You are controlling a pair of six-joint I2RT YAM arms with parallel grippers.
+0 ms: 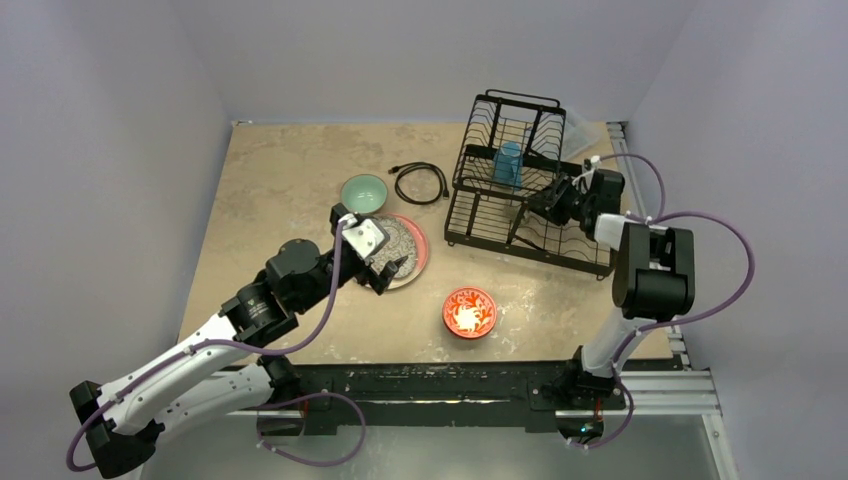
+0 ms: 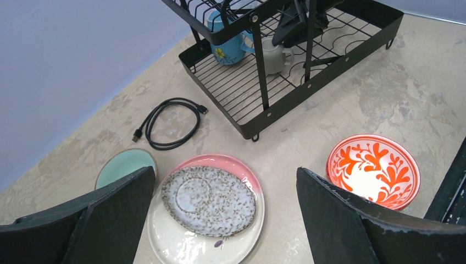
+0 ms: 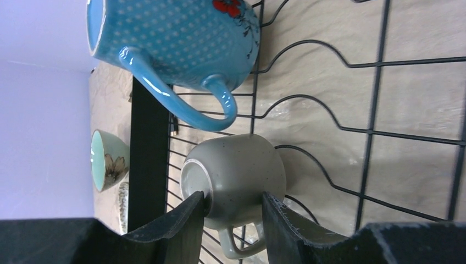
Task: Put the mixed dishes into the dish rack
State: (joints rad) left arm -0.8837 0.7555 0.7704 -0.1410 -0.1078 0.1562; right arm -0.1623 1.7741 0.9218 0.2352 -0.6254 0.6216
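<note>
My right gripper (image 3: 233, 212) reaches into the black wire dish rack (image 1: 520, 190) and is opening around the small grey mug (image 3: 242, 173), which lies on its side by the blue cup (image 3: 176, 38) on the rack wires. The mug (image 2: 273, 56) and cup (image 2: 228, 49) also show in the left wrist view. My left gripper (image 2: 225, 220) is open and empty, hovering over the grey speckled oval dish (image 2: 209, 201), which lies on the cream-and-pink plate (image 2: 181, 245). The teal bowl (image 1: 363, 190) stands just beyond the plate. One red-orange patterned bowl (image 1: 469, 312) sits near the table's front.
A black coiled cable (image 1: 420, 183) lies between the teal bowl and the rack. The rack's black post (image 3: 148, 143) and upright wires surround my right gripper. Purple walls close in the table at the left, back and right.
</note>
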